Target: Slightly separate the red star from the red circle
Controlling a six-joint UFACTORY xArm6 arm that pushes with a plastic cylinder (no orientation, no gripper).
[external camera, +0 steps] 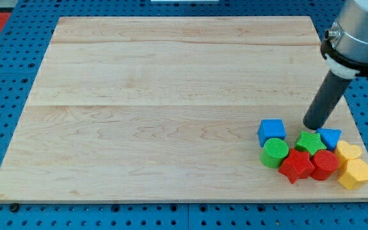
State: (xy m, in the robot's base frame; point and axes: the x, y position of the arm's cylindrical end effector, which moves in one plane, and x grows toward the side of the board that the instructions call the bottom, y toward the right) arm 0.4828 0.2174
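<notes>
Red star (296, 165) touching red circle (325, 163) | my tip (312, 126) above green star (310, 142) | no tool, no writing

Wooden board (171, 96) on blue pegboard (5, 102). Lower right cluster: blue cube (271, 131), green cylinder (274, 153), green star (310, 142), blue triangle (329, 137), two yellow blocks (348, 152) (355, 172), touching.

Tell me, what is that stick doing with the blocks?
That rod is my pusher. My tip rests on the wooden board, just above the green star. Below it, the red star touches the red circle. I am meant to nudge those two slightly apart; that is not yet done.
</notes>
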